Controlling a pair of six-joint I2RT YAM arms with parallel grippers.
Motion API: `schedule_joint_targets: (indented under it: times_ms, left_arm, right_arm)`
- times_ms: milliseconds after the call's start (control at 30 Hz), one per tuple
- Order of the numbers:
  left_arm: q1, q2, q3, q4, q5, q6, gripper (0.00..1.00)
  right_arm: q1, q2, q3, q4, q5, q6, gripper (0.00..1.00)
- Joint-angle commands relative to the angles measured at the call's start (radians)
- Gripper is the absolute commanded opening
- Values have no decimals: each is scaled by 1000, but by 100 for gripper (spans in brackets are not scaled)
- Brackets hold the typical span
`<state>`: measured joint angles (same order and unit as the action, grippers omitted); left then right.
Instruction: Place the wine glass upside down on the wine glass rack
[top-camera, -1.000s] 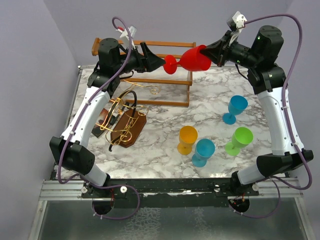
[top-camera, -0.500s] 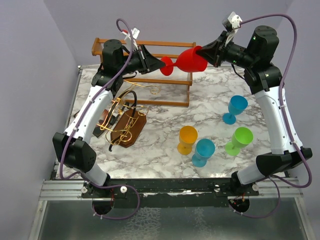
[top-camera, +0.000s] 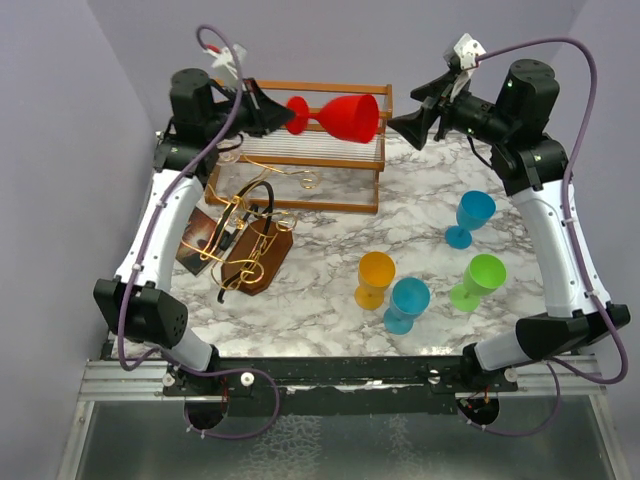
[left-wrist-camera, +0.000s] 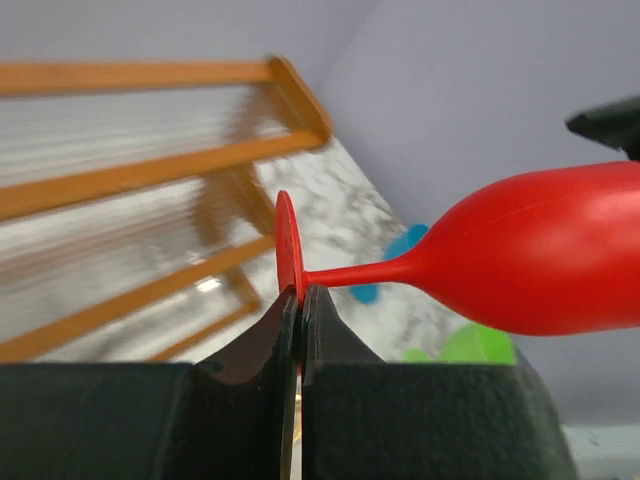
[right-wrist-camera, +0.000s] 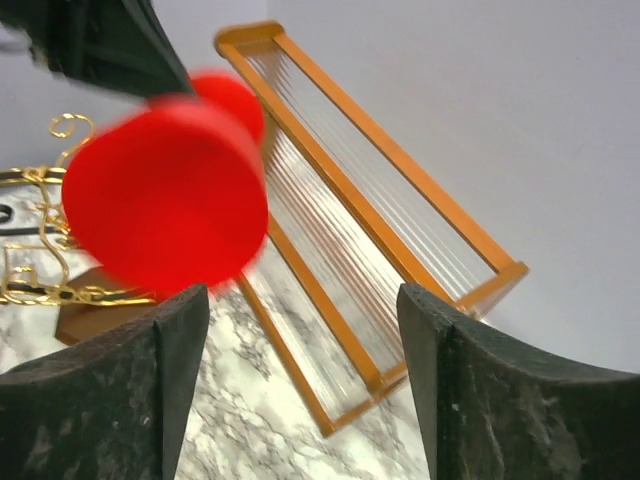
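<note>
The red wine glass (top-camera: 345, 117) hangs on its side above the table's back. Its bowl (left-wrist-camera: 540, 265) points right and its round foot is on the left. My left gripper (top-camera: 283, 113) is shut on the edge of that foot, with the stem leaving just above the fingertips (left-wrist-camera: 320, 310). My right gripper (top-camera: 402, 126) stands open a short way right of the bowl's mouth (right-wrist-camera: 165, 195), touching nothing. The wine glass rack (top-camera: 250, 235), gold curled wire on a dark wooden base, stands at the left and shows at the edge of the right wrist view (right-wrist-camera: 40, 250).
An orange-brown slatted wooden frame (top-camera: 320, 150) stands under the held glass at the back. Blue (top-camera: 473, 215), green (top-camera: 478, 280), orange (top-camera: 375, 278) and teal (top-camera: 406, 303) glasses stand upright on the right half of the marble table.
My left gripper shut on the glass's foot and drew left with the glass. My right gripper let go of the bowl and opened, staying on the right.
</note>
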<state>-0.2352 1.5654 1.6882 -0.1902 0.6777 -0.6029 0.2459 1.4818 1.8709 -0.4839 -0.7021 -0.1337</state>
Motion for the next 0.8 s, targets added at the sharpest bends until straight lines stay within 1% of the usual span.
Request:
schedule_joint_targets:
  times_ms: [0, 67, 167, 267, 367, 533, 633, 767]
  left_arm:
    - [127, -116, 134, -145, -154, 252, 0]
    - [139, -143, 179, -221, -291, 414, 0]
    - [143, -179, 230, -293, -502, 627, 0]
    - [156, -207, 269, -328, -675, 786, 0]
    - [180, -223, 297, -351, -816, 942, 0]
    - [232, -252, 290, -354, -1051, 1183, 0]
    - [262, -270, 248, -342, -1158, 1348, 0]
    - [277, -279, 177, -373, -1209, 1551, 0]
  right_arm:
    - [0, -75, -36, -71, 129, -111, 80]
    - [0, -87, -52, -99, 160, -148, 83]
    - [0, -101, -73, -140, 178, -199, 85]
    - [-1, -115, -96, -159, 195, -237, 87]
    - [0, -121, -110, -171, 201, -258, 88]
    - [1, -122, -107, -193, 188, -267, 88]
    - [0, -122, -105, -199, 180, -269, 88]
    - [1, -121, -115, -200, 168, -268, 88]
